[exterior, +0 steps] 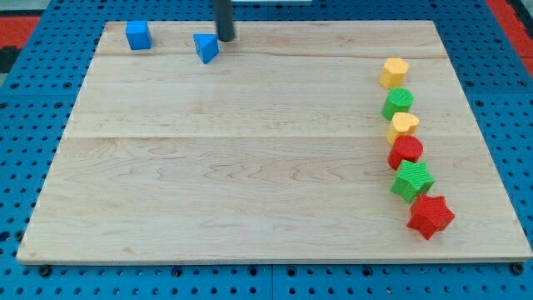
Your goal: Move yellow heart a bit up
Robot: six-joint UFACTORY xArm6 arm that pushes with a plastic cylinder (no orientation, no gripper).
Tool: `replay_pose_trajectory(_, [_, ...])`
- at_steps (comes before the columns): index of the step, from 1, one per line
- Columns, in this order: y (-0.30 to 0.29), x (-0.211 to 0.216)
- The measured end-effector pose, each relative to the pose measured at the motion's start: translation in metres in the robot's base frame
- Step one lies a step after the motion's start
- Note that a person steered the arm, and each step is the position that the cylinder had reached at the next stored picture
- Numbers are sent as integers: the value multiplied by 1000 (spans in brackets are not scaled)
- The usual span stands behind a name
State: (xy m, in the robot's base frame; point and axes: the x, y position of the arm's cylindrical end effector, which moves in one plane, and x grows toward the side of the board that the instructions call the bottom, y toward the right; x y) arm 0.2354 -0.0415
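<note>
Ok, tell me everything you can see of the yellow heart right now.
The yellow heart is a small, matte, plastic-looking block lying flat near the board's right edge, third down in a column of six blocks. Its upper edge meets the green block above, and the red block below overlaps its lower edge; whether they actually touch is unclear. My tip is far off at the view's top, beside the blue triangular block.

I am working over what looks like a robotics lab bench: a pale wooden board (250,150) lies on a blue perforated base (33,125) with regular rows of holes, the kind of mounting plate test rigs use. Small plastic blocks, such as a blue cube (138,35) at eleven o'clock, sit on the board like test pieces. A red surface (21,29) shows past the base's far corners.
</note>
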Motion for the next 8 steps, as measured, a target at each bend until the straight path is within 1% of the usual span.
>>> replay_pose_trajectory(1, [-8,23])
replay_pose_trajectory(2, [-98,19])
replay_pose_trajectory(3, [-124,15])
replay_pose_trajectory(4, [-106,15])
replay_pose_trajectory(8, [-102,15])
